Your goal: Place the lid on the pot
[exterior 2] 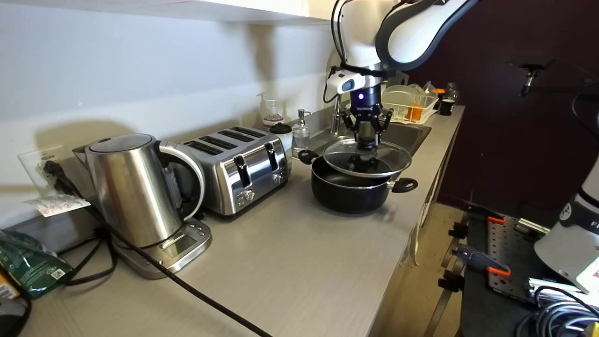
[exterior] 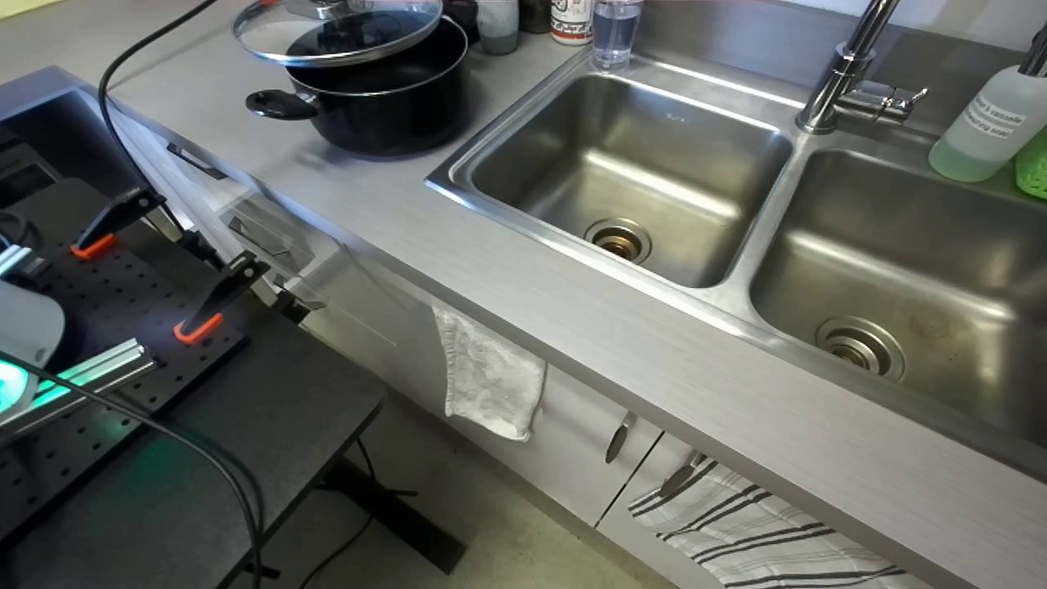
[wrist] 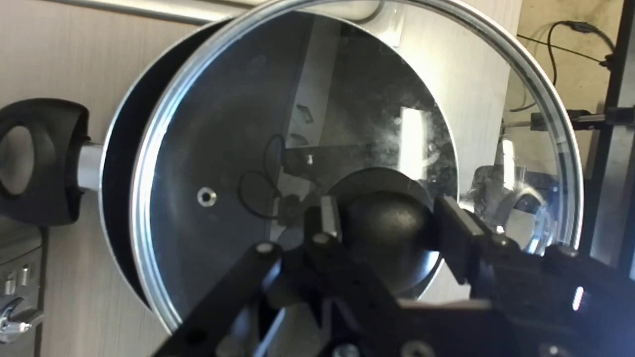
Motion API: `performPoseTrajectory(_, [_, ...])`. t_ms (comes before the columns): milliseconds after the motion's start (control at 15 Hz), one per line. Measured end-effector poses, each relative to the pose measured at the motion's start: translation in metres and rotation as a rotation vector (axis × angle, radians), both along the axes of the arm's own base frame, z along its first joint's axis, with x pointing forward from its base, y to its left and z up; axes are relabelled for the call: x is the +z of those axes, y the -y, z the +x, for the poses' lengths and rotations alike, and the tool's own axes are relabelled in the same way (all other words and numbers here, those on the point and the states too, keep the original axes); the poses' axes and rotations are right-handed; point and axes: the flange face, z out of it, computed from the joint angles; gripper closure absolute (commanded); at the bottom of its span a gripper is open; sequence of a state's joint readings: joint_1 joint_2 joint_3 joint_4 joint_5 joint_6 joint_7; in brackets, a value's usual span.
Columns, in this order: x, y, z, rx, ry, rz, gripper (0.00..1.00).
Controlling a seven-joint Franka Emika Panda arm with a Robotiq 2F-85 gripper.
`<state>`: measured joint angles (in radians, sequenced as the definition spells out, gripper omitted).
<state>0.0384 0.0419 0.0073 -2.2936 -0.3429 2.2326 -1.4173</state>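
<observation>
The clear glass lid point(exterior: 352, 33) with its metal rim is over the black pot point(exterior: 393, 114) and off-centre from it. In an exterior view the lid point(exterior 2: 395, 157) overhangs the far right side of the pot point(exterior 2: 348, 195). My gripper point(exterior 2: 368, 142) points down, shut on the lid's black knob. In the wrist view the pads of my gripper point(wrist: 389, 220) are on both sides of the knob point(wrist: 392, 233). There the lid point(wrist: 223, 238) leaves a crescent of the pot point(wrist: 130, 124) uncovered at left. I cannot tell whether the rims touch.
A toaster point(exterior 2: 252, 173) and a kettle point(exterior 2: 135, 192) stand along the wall beside the pot. A soap dispenser point(exterior 2: 301, 138) and cups are behind it. The steel sink point(exterior: 622, 172) lies beside the pot. The counter's front edge point(exterior: 327, 221) is near. A cable point(exterior 2: 187, 292) crosses the counter.
</observation>
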Motion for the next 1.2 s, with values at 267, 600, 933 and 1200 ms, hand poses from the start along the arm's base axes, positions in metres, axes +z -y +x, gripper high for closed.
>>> performPoseTrajectory(267, [-0.008, -0.001, 0.01, 0.032, 0.005, -0.003, 0.75])
performPoseTrajectory(600, [-0.018, -0.003, 0.025, 0.057, 0.017, 0.004, 0.75])
performPoseTrajectory(933, [-0.026, -0.004, 0.035, 0.068, 0.025, 0.011, 0.75])
performPoseTrajectory(1200, [-0.03, -0.004, 0.04, 0.069, 0.023, 0.012, 0.75])
